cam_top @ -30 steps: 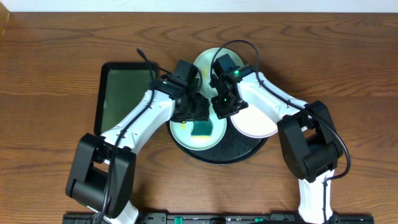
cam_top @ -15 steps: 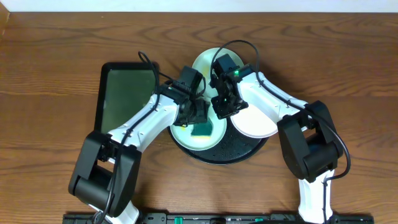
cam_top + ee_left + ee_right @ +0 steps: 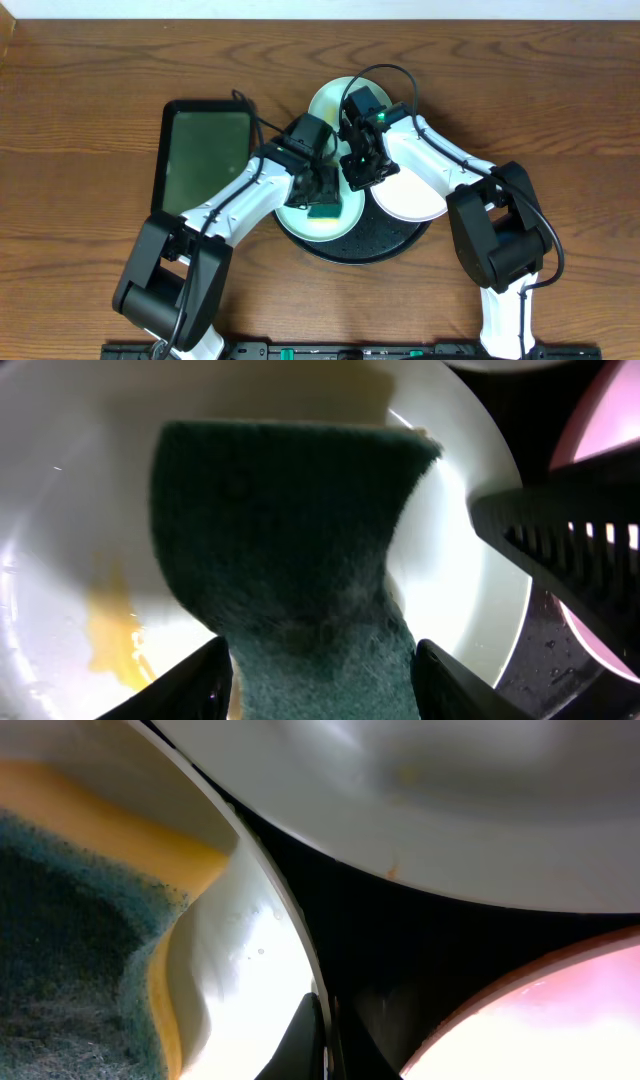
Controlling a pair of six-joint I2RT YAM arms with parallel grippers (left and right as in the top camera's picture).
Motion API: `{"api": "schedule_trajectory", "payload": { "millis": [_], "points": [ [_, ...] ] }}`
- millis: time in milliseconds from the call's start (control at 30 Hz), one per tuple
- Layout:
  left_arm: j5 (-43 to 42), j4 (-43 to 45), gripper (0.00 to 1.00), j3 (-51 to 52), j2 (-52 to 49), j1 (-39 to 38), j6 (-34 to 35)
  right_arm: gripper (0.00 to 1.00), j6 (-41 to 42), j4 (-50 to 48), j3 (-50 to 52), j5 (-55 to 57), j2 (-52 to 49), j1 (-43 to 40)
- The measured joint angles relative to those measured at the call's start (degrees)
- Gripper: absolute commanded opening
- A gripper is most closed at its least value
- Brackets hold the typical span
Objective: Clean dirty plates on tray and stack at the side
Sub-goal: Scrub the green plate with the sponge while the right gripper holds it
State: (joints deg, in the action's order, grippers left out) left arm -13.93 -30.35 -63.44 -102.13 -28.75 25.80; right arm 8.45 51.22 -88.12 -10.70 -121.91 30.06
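Left gripper (image 3: 325, 682) grasps the soft sponge (image 3: 290, 550) on the stiff, slippery mint plate (image 3: 60, 510), whose thin rim the clenched right gripper (image 3: 318, 1040) pinches steady.

Two mint plates (image 3: 330, 97) (image 3: 325, 231), one white plate (image 3: 412, 200), one round black tray (image 3: 380, 243), one green rectangular tray (image 3: 200, 150), one sponge (image 3: 323, 210).

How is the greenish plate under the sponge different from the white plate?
The mint plate is pale green; the white plate is white. The mint plate has a green sponge on it; the white plate has none. The mint plate shows a yellow smear; the white plate looks clean. Both are round and sit on the black tray.
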Motion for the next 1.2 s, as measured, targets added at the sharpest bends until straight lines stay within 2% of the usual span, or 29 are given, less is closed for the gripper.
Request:
{"api": "schedule_trajectory", "payload": {
  "millis": [333,500,667,700,733,933,1200],
  "points": [
    [1.2,0.4,0.55,0.0,-0.1,-0.3,0.6,0.01,0.0,0.4,0.0,0.0,0.0,0.0],
    [1.7,0.9,0.34,0.0,-2.1,-0.3,1.2,0.01,0.0,0.4,0.0,0.0,0.0,0.0],
    [1.6,1.6,0.19,0.0,-2.6,-0.3,1.4,0.01,0.0,0.4,0.0,0.0,-0.2,0.0],
    [1.6,1.6,0.10,0.0,-2.6,-0.3,1.5,0.01,0.0,0.4,0.0,0.0,-0.2,0.0],
    [1.5,1.7,0.08,0.0,-2.6,-0.3,1.7,0.01,0.0,0.4,0.0,0.0,-0.2,0.0],
    [3.9,0.7,0.08,0.0,-2.6,-0.7,2.1,0.01,0.0,0.5,0.0,-0.2,-0.2,0.0],
    [17.0,-3.3,0.07,-0.2,-2.6,-1.6,6.0,0.01,0.0,0.6,0.0,-3.1,-0.3,0.1]
  ]
}}
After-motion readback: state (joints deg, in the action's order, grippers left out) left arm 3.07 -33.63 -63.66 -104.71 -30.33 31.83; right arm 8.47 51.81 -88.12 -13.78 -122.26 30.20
